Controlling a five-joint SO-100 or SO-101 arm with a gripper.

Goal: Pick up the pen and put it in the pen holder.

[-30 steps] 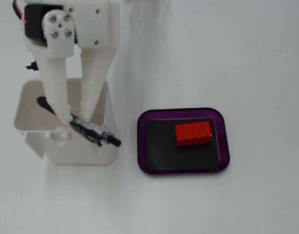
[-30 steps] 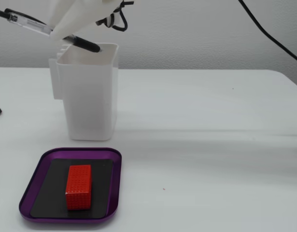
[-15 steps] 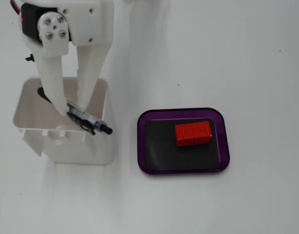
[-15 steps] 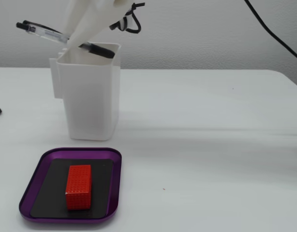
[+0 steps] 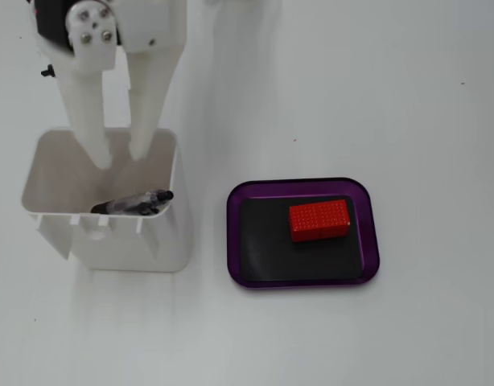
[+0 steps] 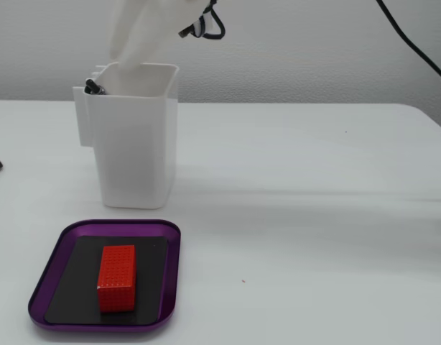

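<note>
The white pen holder (image 5: 162,249) stands at the left in a fixed view and at the back left in the other fixed view (image 6: 138,144). The dark pen (image 5: 134,203) lies inside it, leaning across the near wall with its tip at the rim; only its end (image 6: 91,88) shows in the other fixed view. My white gripper (image 5: 120,153) reaches down into the holder from above with its two fingers spread, open and empty. Its fingertips are apart from the pen, at the holder's far side. It shows blurred above the holder (image 6: 127,61).
A purple tray (image 5: 235,241) with a black mat holds a red block (image 5: 319,219) to the right of the holder; it sits in front of the holder in the other fixed view (image 6: 52,262). A black cable (image 6: 414,47) hangs at the top right.
</note>
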